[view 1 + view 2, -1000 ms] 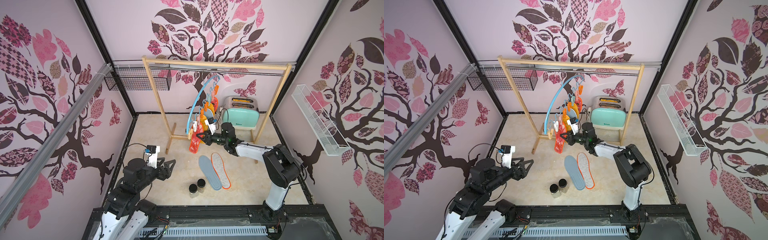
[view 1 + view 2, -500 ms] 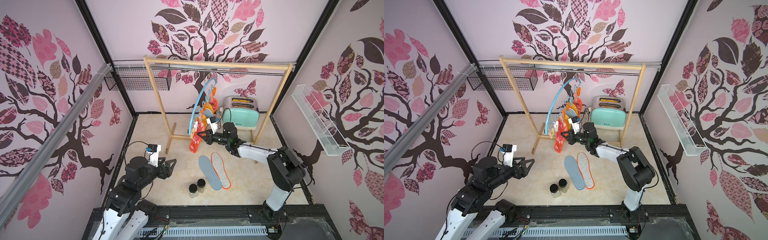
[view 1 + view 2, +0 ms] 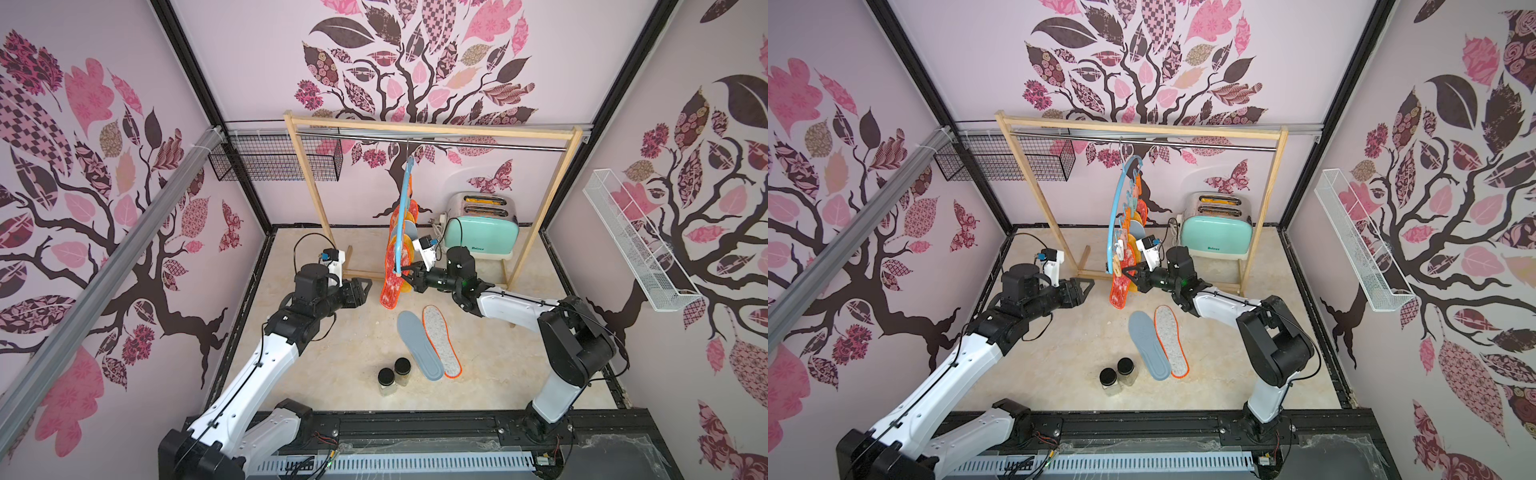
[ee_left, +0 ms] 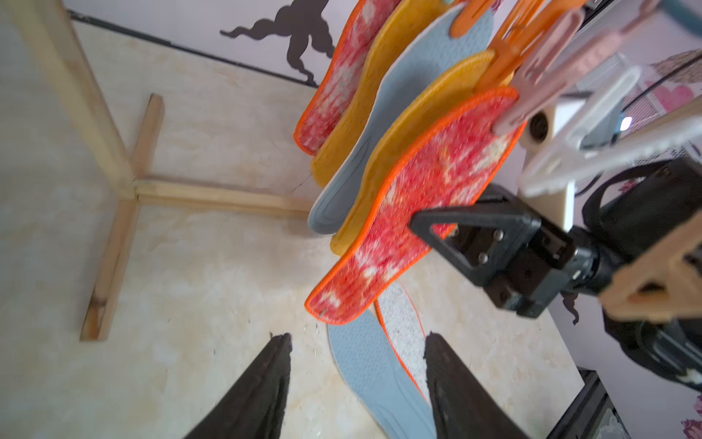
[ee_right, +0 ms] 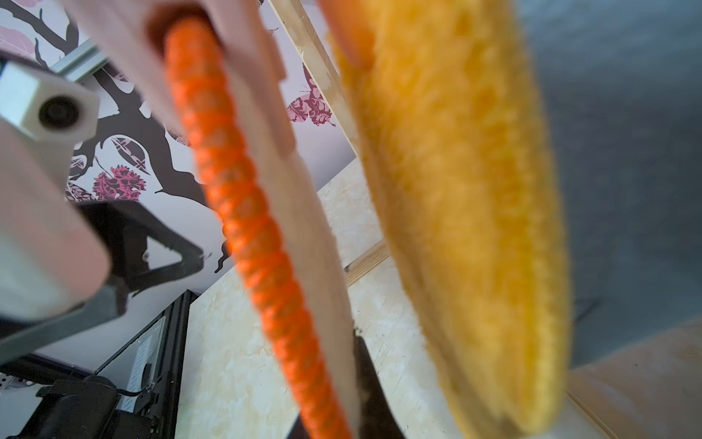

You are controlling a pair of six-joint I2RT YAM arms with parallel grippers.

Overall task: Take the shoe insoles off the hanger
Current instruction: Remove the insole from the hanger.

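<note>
Shoe insoles (image 4: 380,95): nearest, a grey-blue one (image 3: 419,347) and a felt one (image 3: 442,343) lie touching on the floor (image 3: 332,353). Left gripper (image 4: 357,336) hovers part open and empty, just short of the hanging red mottled insole (image 4: 410,213). Right gripper (image 3: 405,276) is clamped on that insole's edge. The rest hang pinned on the blue hanger (image 3: 400,216), which is hooked on the rail (image 3: 478,144).

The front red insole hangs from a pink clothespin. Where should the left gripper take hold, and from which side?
Probably take the pink clothespin at the front red insole's top, from where the open left gripper is, jaws across the clothespin; it holds the insole's top, the right gripper its middle edge.
</note>
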